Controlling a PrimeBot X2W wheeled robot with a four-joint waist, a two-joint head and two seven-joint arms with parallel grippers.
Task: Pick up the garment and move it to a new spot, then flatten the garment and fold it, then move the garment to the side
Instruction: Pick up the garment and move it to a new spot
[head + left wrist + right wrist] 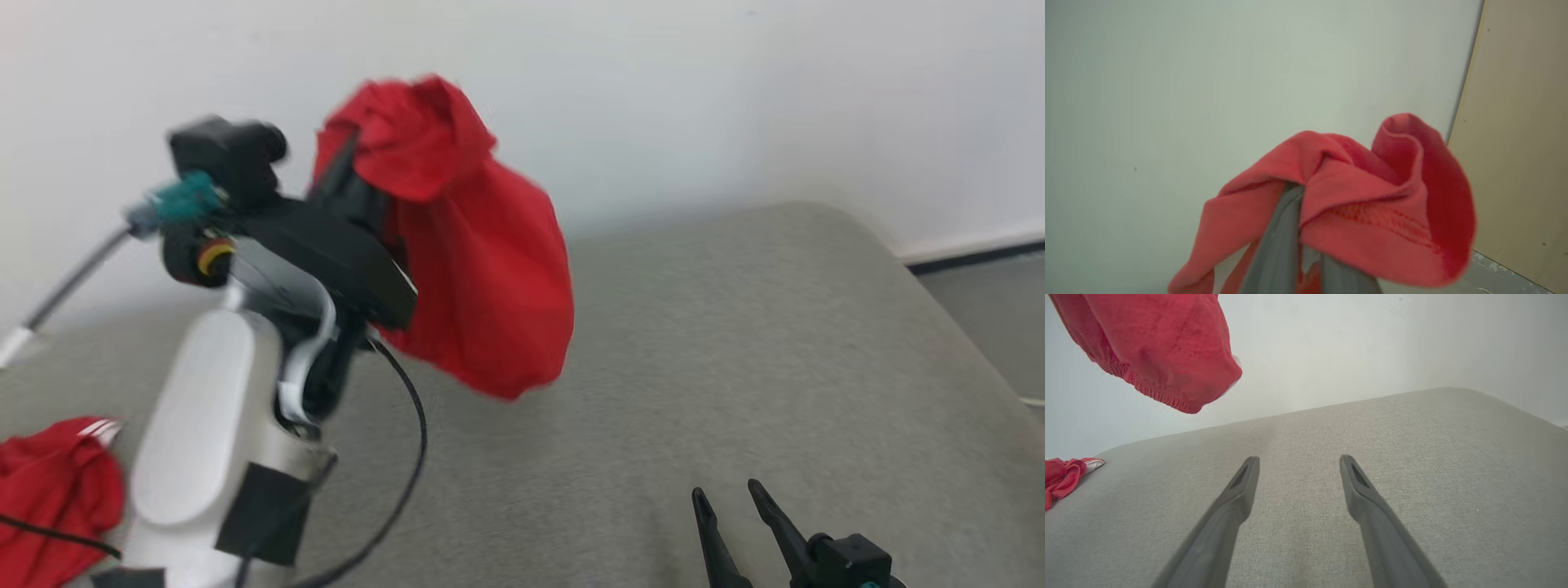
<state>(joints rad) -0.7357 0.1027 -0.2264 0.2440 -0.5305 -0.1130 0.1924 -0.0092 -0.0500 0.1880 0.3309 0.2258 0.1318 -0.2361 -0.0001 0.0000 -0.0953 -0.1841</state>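
Aloft, the red garment (482, 261) hangs bunched — a limp, crumpled pouch.

Red garment (482, 269) aloft in left tool (349, 157)

Upper centre-left of frame: garment (482, 269) hanging from left pincer (341, 171), clear above worktop (735, 343). Lower left: second garment (49, 490) lying on worktop. Lower right: right pincer (727, 490) over worktop, well apart from both. Behind worktop: wall (735, 98). Right edge: floor (996, 302).
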